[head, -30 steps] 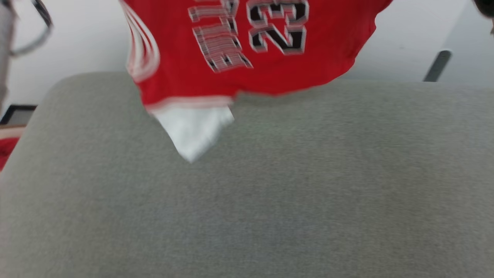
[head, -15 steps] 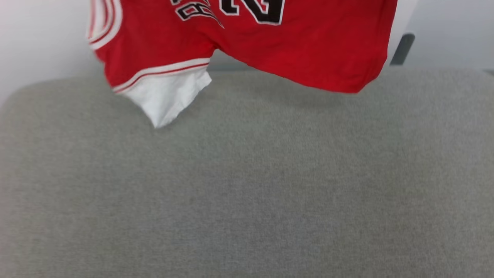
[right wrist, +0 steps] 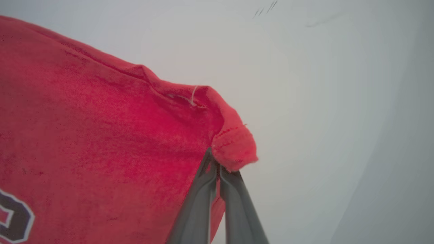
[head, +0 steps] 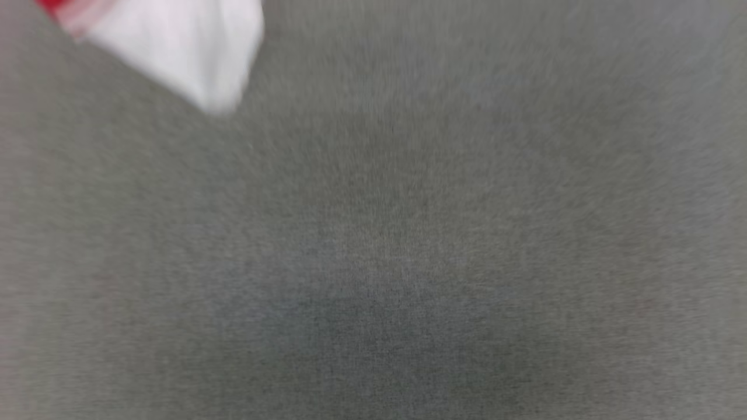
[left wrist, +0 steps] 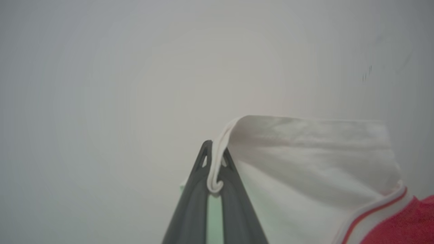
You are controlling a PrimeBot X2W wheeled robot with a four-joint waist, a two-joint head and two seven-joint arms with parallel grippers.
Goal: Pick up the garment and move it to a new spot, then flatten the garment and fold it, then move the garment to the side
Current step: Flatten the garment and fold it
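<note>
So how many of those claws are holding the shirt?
2. The left gripper pinches the white sleeve edge of the garment; the right gripper pinches a red corner.

1. The head camera has moved, so the whole head view has shifted. The things themselves need not have moved.
2. Before, the red body of the shirt (head: 175, 52) with its black number crossed the top of the head view. Now a white sleeve corner with a small red strip sits in the upper left corner, and it looks larger.
3. The grey cushion (head: 408, 233) had its far edge inside the picture before; now it reaches the top edge.
4. The head view was quite sharp half a second ago; now it is blurred.
</note>
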